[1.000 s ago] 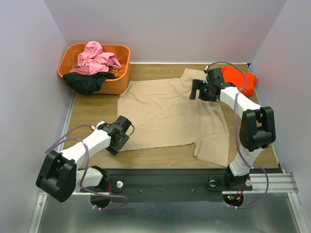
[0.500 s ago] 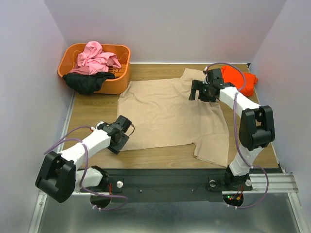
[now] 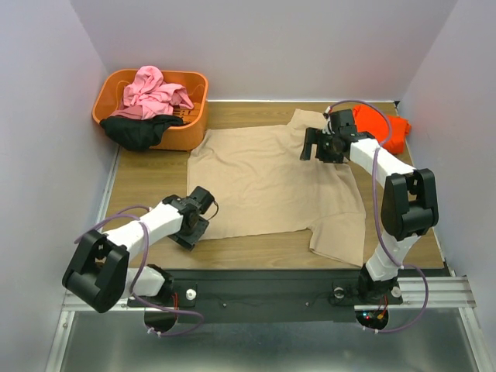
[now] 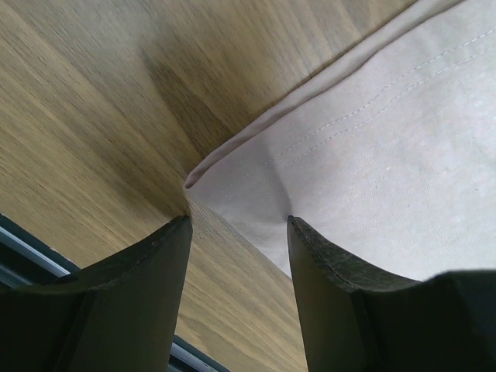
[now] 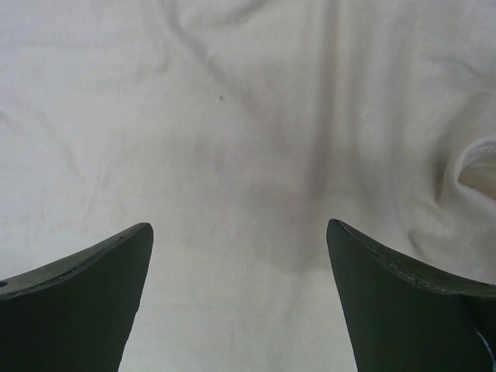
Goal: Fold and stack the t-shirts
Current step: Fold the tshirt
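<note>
A tan t-shirt [image 3: 271, 182] lies spread flat in the middle of the table. My left gripper [image 3: 192, 230] is at its near-left hem corner. In the left wrist view that gripper [image 4: 236, 221] is open, its fingertips set down either side of the shirt's corner [image 4: 232, 174], with nothing pinched. My right gripper [image 3: 313, 146] hovers wide open over the shirt's far-right part, and the right wrist view shows only tan cloth [image 5: 232, 116] between its jaws [image 5: 240, 229]. An orange-red t-shirt [image 3: 385, 128] sits bunched at the far right. Pink [image 3: 155, 91] and black [image 3: 139, 130] t-shirts fill the basket.
The orange plastic basket [image 3: 195, 81] stands at the far-left corner of the wooden table [image 3: 147, 178]. Walls close in the left, back and right sides. A metal rail runs along the near edge [image 3: 310, 280].
My left gripper has slid a little right and nearer, up to the shirt's hem corner, and its jaws have narrowed slightly. The right arm has barely moved.
</note>
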### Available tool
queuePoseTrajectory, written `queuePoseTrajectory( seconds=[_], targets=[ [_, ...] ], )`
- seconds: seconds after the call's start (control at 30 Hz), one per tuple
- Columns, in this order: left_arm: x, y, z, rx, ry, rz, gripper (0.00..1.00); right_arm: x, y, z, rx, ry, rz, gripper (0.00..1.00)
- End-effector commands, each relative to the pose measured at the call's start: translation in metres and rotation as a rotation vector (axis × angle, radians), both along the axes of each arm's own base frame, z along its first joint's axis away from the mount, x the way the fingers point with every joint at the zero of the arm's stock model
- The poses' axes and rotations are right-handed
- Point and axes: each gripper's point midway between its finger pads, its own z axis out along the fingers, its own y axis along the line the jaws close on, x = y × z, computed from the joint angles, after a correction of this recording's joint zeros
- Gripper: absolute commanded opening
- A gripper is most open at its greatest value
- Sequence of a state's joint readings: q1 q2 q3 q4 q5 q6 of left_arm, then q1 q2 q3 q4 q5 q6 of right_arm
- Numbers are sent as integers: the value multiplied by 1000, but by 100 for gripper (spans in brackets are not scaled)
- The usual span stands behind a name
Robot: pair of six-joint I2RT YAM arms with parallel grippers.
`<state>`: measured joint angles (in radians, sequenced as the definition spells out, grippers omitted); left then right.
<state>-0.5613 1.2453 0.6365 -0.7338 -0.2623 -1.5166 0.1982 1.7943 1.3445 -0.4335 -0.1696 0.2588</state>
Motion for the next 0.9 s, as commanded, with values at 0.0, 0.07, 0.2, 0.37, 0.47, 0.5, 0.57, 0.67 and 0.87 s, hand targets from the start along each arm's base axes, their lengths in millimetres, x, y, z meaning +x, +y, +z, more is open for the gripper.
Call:
queuePoseTrajectory(
  seconds=[0.0,0.07,0.2,0.37,0.47,0.5,0.57,0.67,0.87],
  targets=[
    [-12,4,-7,18,40,46,63,8,8,5,33,-34,14,99],
    [-13,6,-12,25,51,55,59,8,9,6,41,-33,15,99],
    [-10,8,-13,53,57,55,52,9,7,5,41,-32,12,99],
    [2,11,-10,106,41,36,47,11,4,4,43,-31,4,99],
    [13,13,-4,130,5,39,47,13,3,4,44,-32,4,99],
    [17,16,0,151,-11,38,47,13,3,5,48,-32,3,99],
    [25,15,7,156,-37,35,47,14,5,5,56,-31,6,99],
    [26,17,7,169,-33,30,47,15,6,6,64,-29,9,99],
    [27,17,4,179,-24,6,29,14,6,7,60,-35,11,98]
  ],
)
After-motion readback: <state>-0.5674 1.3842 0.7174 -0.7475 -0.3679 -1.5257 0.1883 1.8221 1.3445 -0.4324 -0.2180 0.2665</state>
